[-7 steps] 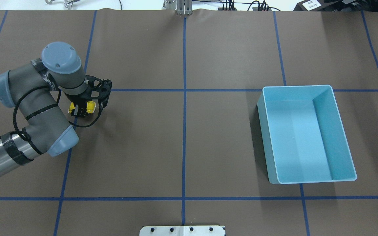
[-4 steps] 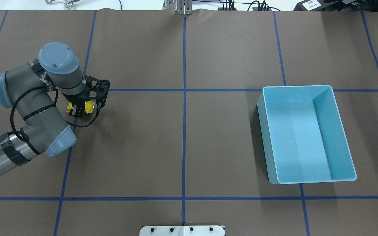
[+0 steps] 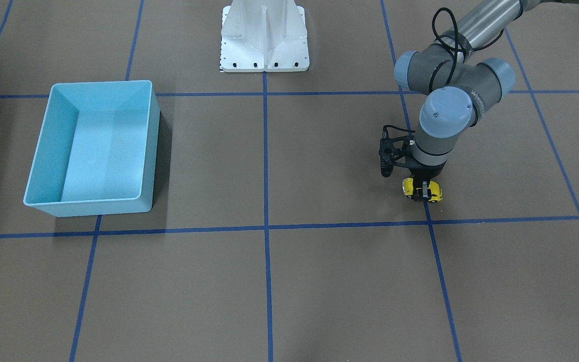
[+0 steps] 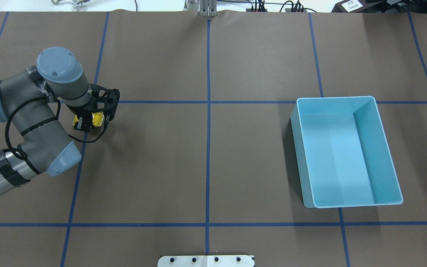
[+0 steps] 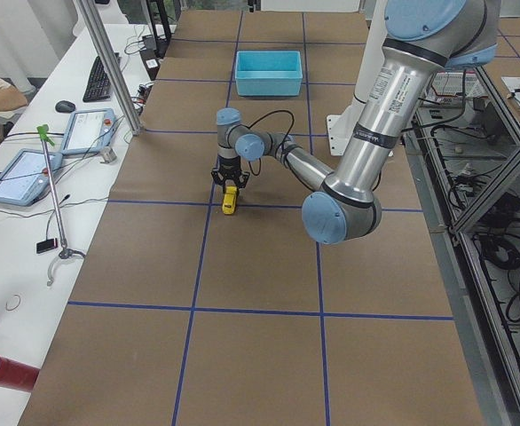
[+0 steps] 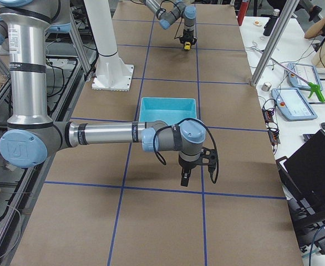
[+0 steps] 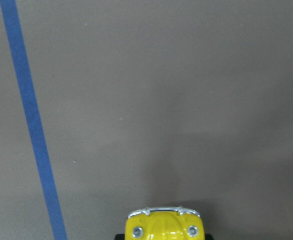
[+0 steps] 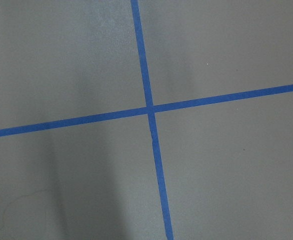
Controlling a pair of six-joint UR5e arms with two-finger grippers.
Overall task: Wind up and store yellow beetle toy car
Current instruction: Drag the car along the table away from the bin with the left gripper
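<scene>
The yellow beetle toy car (image 4: 94, 119) sits low at the table's left side, next to a blue tape line. My left gripper (image 4: 87, 122) points straight down and is shut on the car's body. The car also shows in the front view (image 3: 421, 190) and in the exterior left view (image 5: 230, 200). In the left wrist view its front end (image 7: 162, 227) shows at the bottom edge. The light blue bin (image 4: 336, 98) stands empty far to the right. My right gripper (image 6: 184, 178) shows only in the exterior right view, over bare table; I cannot tell whether it is open.
Blue tape lines (image 4: 208, 148) divide the brown table into squares. The white arm mount (image 3: 264, 40) stands at the robot's side of the table. Side desks with tablets (image 5: 20, 173) and an operator's arm lie beyond the table's far edge.
My left arm has moved a little to the left in the overhead view, taking the yellow car with it in its shut fingers. The bin has not moved.
</scene>
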